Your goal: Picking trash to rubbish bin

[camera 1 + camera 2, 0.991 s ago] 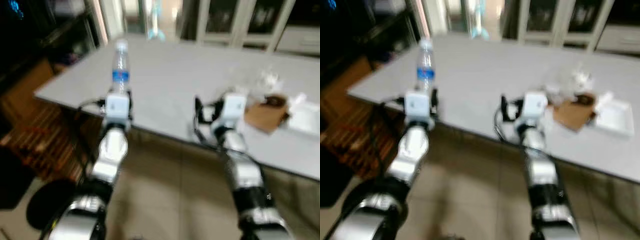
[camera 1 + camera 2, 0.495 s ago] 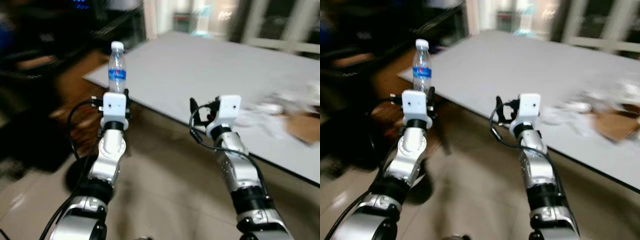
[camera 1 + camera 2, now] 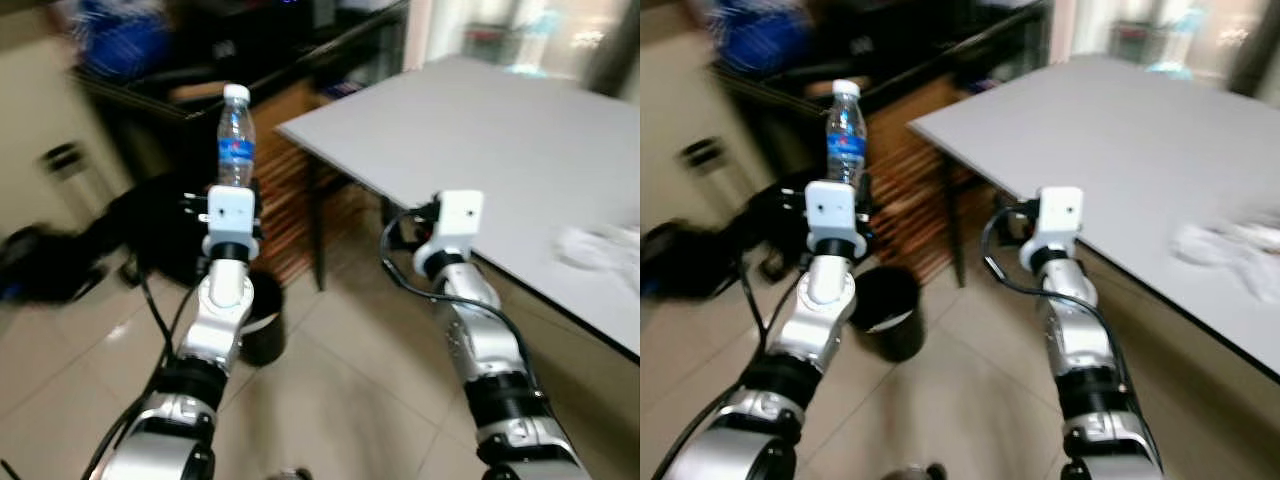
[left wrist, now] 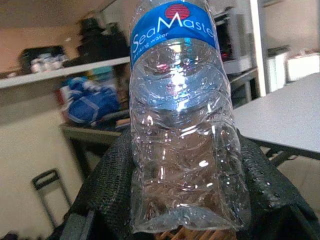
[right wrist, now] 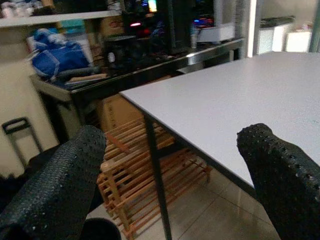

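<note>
Between left hand [image 4: 175,200] fingers, upright "SeaMaster" water bottle [image 4: 180,120], blue label

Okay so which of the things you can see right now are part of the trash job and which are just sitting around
Part of the job:
- water bottle, upright in the left gripper
- black bin on the floor, below and ahead of that arm
- white crumpled litter on the grey table

Just lying about:
- wooden rack under the table
- blue bag on the shelf
- right gripper, open and empty

Grey table [image 3: 500,130] at right, w/ a wooden rack [image 5: 145,185] under its left end. Tiled floor [image 3: 340,400] near; dark shelving [image 5: 150,55] w/ a blue bag [image 5: 55,55] far left.
</note>
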Robot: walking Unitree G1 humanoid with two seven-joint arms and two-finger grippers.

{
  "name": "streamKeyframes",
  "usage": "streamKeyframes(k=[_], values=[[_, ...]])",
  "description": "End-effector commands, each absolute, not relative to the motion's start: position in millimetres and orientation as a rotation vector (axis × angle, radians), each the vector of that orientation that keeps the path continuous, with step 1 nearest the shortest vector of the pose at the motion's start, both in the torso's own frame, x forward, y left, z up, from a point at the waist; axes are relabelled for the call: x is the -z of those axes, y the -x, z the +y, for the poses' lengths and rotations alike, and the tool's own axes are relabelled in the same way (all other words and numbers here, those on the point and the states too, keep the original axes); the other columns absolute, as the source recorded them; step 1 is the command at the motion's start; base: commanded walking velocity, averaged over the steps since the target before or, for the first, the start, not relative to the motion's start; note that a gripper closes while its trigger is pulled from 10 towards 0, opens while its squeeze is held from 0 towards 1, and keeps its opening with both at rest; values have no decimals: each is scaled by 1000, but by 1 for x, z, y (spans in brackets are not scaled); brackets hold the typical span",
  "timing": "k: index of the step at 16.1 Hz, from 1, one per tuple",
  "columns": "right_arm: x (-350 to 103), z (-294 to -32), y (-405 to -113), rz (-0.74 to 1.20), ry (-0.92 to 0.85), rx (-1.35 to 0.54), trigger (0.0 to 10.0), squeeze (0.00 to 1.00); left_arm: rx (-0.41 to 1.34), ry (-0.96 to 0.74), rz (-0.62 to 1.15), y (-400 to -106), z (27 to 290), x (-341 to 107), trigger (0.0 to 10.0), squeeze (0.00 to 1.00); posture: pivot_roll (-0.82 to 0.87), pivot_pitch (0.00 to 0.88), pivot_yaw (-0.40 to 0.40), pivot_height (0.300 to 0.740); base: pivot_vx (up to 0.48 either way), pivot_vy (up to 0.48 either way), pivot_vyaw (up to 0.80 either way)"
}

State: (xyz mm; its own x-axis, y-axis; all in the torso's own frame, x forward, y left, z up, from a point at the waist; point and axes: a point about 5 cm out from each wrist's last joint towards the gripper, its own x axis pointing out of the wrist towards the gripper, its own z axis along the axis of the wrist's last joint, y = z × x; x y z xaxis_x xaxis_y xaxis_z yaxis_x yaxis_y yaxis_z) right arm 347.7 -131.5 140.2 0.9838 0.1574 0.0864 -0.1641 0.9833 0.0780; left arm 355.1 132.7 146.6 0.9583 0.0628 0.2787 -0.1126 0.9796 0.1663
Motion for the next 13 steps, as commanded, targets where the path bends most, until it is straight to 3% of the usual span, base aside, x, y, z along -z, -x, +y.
streamKeyframes(k=[1,6,13], values=[[-143,-128,-349,-84,-99,-174,10000,0,-94,-195,-284,-357,136,-151,10000,0,-61,36,65,740,0,0,800],[-143,-127,-349,-84,-110,-178,10000,0,-73,-195,-266,-357,133,-149,10000,0,-58,38,66,740,0,0,721],[-139,-126,-348,-60,-125,-191,10000,0,-81,-169,-218,-357,134,-143,10000,0,-59,40,62,740,0,0,0]])
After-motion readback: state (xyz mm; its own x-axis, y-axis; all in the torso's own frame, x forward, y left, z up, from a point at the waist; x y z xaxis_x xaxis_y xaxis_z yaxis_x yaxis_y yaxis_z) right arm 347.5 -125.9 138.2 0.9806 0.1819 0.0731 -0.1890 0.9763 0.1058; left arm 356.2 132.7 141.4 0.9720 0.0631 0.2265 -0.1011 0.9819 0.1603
